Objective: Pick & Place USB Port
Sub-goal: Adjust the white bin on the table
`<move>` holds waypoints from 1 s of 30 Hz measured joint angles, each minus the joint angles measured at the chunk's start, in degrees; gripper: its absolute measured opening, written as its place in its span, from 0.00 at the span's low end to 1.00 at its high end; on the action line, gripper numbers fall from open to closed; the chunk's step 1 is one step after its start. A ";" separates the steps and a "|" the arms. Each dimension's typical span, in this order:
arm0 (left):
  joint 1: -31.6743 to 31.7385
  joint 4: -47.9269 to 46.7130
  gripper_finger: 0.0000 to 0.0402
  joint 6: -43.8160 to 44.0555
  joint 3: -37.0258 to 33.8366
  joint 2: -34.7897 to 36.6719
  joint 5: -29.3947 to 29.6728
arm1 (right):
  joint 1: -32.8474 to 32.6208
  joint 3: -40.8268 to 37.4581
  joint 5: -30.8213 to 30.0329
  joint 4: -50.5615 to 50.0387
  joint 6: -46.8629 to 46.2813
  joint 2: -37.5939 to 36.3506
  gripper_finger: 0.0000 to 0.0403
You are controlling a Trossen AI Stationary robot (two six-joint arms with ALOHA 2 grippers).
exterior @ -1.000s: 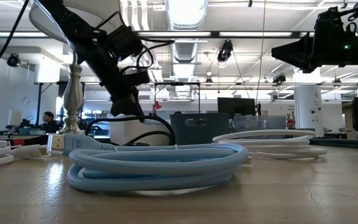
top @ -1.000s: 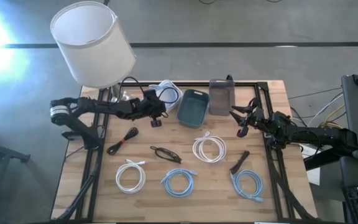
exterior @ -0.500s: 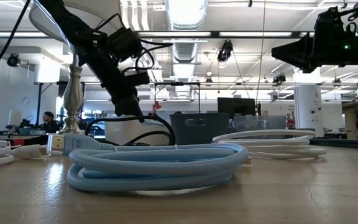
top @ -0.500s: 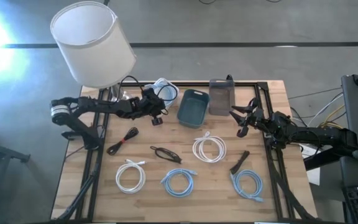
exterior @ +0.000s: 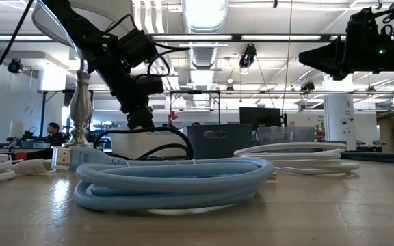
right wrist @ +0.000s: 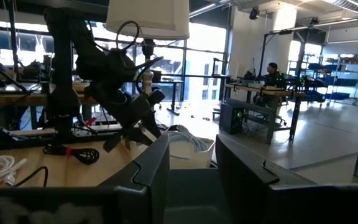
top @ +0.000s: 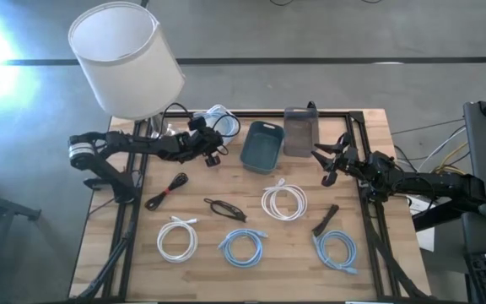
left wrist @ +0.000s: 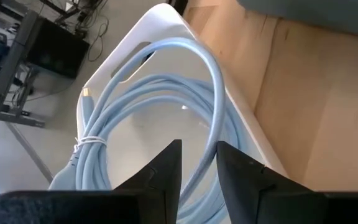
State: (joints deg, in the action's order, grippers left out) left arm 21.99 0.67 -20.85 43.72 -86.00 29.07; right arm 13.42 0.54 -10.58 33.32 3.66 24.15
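My left gripper (left wrist: 197, 163) hangs over the white tray (left wrist: 166, 18) at the table's far edge, jaws slightly parted and empty. The pale blue USB cable (left wrist: 160, 118) coiled inside looks light, limp and springy; I'd pinch it at the tied bundle. My right gripper (top: 327, 160) waits open beside the bins.

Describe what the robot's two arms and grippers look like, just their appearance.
Both arms are dark, jointed and slim. The left arm has a silvery ring near its base and loose black cables by the left gripper. The right gripper has two dark, angular fingers.
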 joint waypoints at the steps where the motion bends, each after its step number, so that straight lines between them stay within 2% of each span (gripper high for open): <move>1: 0.01 0.01 0.26 0.32 0.00 0.00 -0.06 | 0.01 0.00 -0.01 0.00 0.00 0.01 0.32; 8: 0.40 0.33 0.26 3.24 0.00 -0.47 -1.07 | -0.01 0.00 -0.01 0.00 0.00 -0.01 0.32; 14: 0.99 0.86 0.26 3.39 0.41 -3.72 -2.35 | 0.00 0.00 -0.01 0.00 -0.01 0.01 0.32; 23: 1.52 -1.75 0.26 1.81 3.29 -3.58 0.17 | 0.00 0.00 -0.01 -0.01 1.03 0.01 0.32; 30: 2.45 -4.26 0.26 5.28 4.00 -4.52 -3.36 | 0.01 0.00 -0.01 -0.02 0.98 0.01 0.32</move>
State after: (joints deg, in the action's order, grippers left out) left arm 24.45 -3.59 -15.57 47.72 -90.52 25.71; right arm 13.43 0.54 -10.59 33.30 4.64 24.16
